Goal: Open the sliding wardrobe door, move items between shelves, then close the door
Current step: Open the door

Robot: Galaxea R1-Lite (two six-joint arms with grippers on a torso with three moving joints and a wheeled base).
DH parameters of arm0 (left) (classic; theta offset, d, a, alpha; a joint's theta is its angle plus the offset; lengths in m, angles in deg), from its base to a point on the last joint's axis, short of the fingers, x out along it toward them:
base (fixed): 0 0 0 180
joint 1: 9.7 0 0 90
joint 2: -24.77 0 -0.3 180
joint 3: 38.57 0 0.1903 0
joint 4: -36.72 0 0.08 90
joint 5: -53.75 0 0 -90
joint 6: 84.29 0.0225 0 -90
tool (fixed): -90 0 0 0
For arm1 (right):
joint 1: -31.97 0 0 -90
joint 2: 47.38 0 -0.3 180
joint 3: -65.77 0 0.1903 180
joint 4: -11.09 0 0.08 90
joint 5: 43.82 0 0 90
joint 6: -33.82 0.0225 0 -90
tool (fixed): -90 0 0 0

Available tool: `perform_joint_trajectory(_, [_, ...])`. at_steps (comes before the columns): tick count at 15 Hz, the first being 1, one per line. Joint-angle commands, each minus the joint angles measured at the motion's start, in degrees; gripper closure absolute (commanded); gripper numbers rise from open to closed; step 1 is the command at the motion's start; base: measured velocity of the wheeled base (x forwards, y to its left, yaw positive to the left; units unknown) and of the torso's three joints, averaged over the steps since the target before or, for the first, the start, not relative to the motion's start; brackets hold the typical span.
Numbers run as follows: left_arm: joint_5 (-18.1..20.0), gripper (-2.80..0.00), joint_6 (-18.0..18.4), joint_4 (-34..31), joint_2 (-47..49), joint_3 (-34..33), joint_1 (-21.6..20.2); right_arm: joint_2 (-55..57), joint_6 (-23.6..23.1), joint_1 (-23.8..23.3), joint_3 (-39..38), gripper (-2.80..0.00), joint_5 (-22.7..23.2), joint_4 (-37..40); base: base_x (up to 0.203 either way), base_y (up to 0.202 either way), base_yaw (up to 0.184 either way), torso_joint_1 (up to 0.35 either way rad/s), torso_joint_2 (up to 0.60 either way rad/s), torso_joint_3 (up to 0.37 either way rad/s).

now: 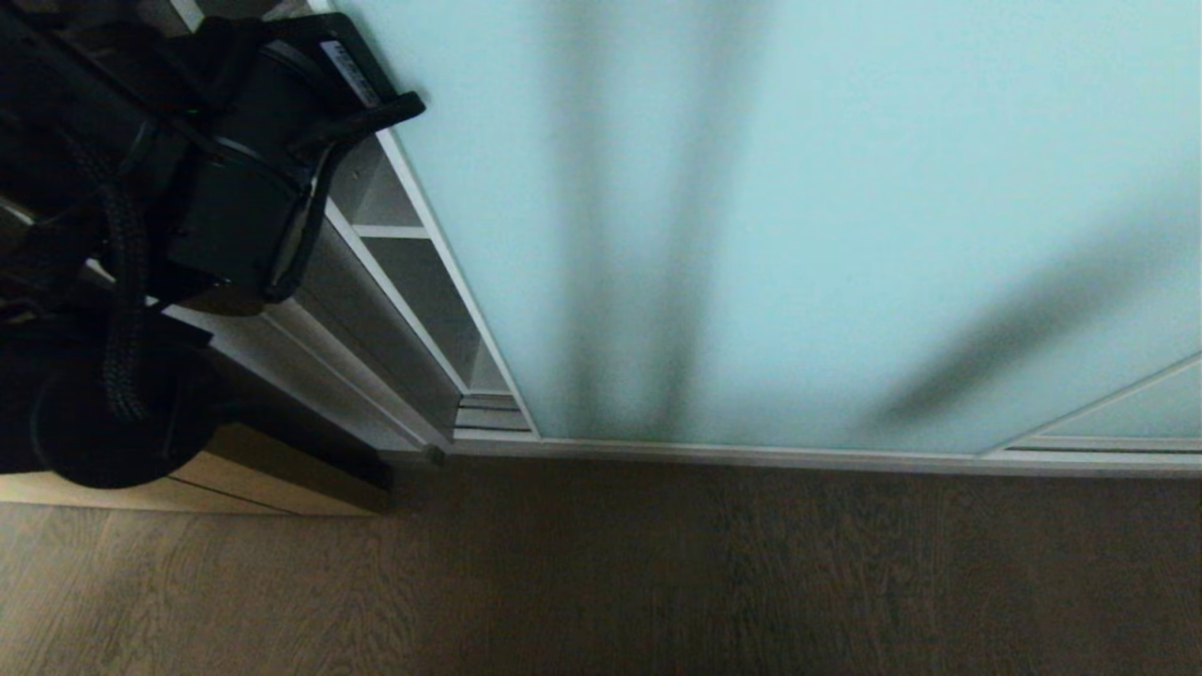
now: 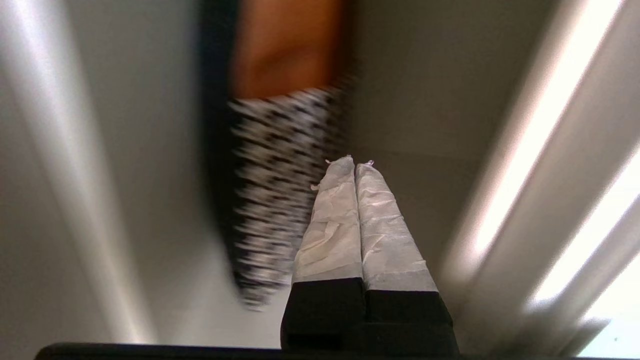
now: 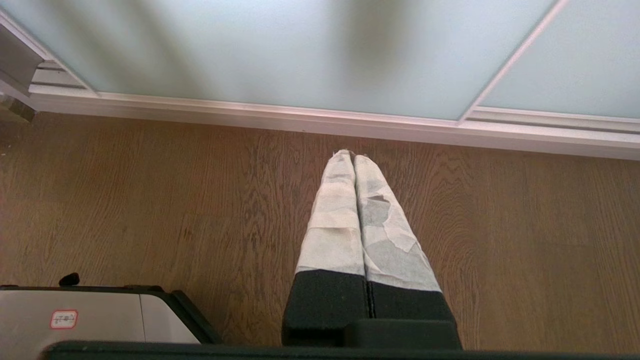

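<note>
The sliding wardrobe door (image 1: 798, 216), frosted pale aqua glass in a thin silver frame, fills most of the head view, and its lower part shows in the right wrist view (image 3: 280, 45). At the door's left edge a narrow gap shows grey-white shelves (image 1: 390, 230). My left arm (image 1: 216, 188) is raised at the upper left beside that gap. The left gripper (image 2: 355, 162) is shut on nothing, facing blurred grey-white walls. My right gripper (image 3: 354, 154) hangs shut and empty over the floor in front of the door. The items are out of the head view.
A blurred black-and-white patterned thing (image 2: 285, 200) and an orange shape (image 2: 285, 45) lie beyond the left gripper. A second glass panel (image 1: 1127, 413) overlaps at the right. The bottom track (image 1: 751, 455) meets the dark wood floor (image 1: 657, 563). A light wood cabinet front (image 1: 188, 488) stands at the left.
</note>
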Motion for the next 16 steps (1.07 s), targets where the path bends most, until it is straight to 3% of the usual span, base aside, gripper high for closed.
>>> perform_joint_trajectory(1, [-1.12, 0.0, 0.04, 0.51, 4.67, 2.81, 3.73, -0.02, 0.01, 0.0, 0.0, 0.0, 0.0, -0.04, 0.0, 0.0, 0.0, 0.0, 0.0, 0.0])
perform_joint_trajectory(11, [-2.9, 0.0, 1.01, 2.9, 19.66, 15.96, 13.64, 0.03, 0.0, 0.0, 0.0, 0.0, 0.0, -0.04, 0.0, 0.0, 0.0, 0.0, 0.0, 0.0])
perform_joint_trajectory(16, [-5.25, 0.0, 1.78, 2.64, 14.01, 16.76, 12.78, 0.01, 0.0, 0.0, 0.0, 0.0, 0.0, -0.04, 0.0, 0.0, 0.0, 0.0, 0.0, 0.0])
